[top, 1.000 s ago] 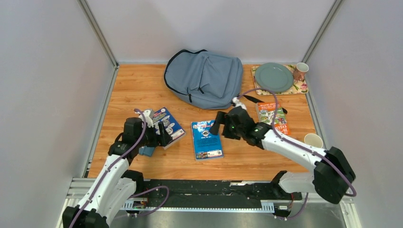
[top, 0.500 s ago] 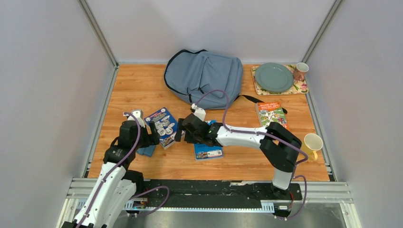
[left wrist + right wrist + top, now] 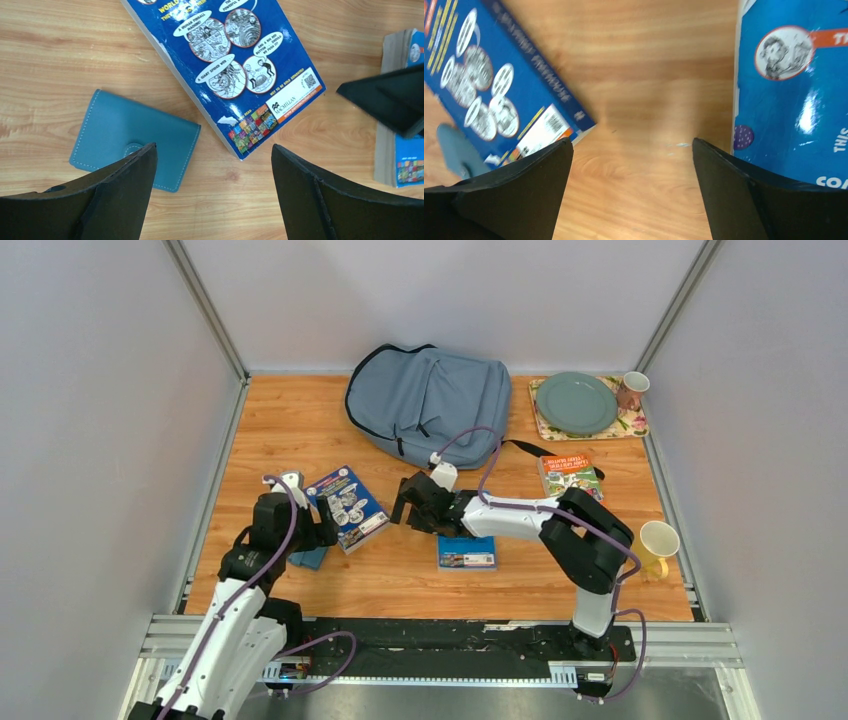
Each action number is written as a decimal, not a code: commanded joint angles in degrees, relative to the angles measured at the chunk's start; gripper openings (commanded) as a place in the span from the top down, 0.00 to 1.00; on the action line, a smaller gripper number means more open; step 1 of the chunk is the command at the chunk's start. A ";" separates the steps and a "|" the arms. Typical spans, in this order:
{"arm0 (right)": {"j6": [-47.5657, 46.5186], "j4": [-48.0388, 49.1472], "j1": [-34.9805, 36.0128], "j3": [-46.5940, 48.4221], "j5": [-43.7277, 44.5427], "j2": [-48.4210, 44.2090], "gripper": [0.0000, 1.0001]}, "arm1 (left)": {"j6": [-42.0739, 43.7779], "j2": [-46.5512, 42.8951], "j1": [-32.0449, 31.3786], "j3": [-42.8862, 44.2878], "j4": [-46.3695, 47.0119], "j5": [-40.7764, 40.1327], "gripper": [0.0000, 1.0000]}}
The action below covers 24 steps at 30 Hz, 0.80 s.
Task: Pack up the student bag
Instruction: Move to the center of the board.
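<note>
Wooden worktop (image 3: 290, 420) holds the large grey-blue fabric backpack (image 3: 430, 405) at its far middle. Left claw (image 3: 212, 150) and right claw (image 3: 631, 142) gape wide, empty. I'd lower the left astride a corner of the blue cartoon-covered paperback (image 3: 225, 65), clear of the teal wallet (image 3: 135, 140).

Lab test cell: grey panel walls (image 3: 100, 390), aluminium framing (image 3: 205, 310).

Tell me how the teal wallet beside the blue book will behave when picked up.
The teal wallet lies flat and thin, so a top pinch will probably struggle to get under its edge. Its stitched, soft-looking cover suggests it may flex slightly. Small, so likely light.
</note>
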 commanded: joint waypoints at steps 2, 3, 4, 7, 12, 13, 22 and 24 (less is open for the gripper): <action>-0.94 -3.91 -4.93 -7.23 5.32 -4.20 0.04 | 0.42 0.33 -0.12 0.62 3.14 5.44 0.09; -1.82 -3.82 -5.73 -8.12 5.15 -4.91 0.04 | -0.10 0.59 -0.11 0.53 3.58 6.07 0.09; -2.09 -3.82 -6.52 -9.08 4.97 -5.61 0.04 | -0.63 1.20 -0.20 0.36 4.02 6.77 0.09; -3.84 -3.20 -10.55 -13.21 4.35 -9.30 0.04 | -3.79 4.09 -0.20 0.27 6.31 10.37 0.09; -5.34 -2.85 -13.73 -17.96 4.53 -13.70 0.03 | -9.41 10.42 -3.96 1.32 12.28 13.90 0.09; -5.86 -2.94 -14.95 -18.49 4.62 -15.10 0.03 | -9.86 12.35 -5.55 1.76 13.07 12.59 0.09; -8.07 -3.29 -17.42 -22.62 4.53 -25.03 0.03 | -17.94 29.04 -21.20 10.36 26.26 2.57 0.09; -7.89 -3.46 -17.69 -23.33 4.71 -26.44 0.03 | -19.35 32.22 -21.30 11.60 29.85 0.54 0.09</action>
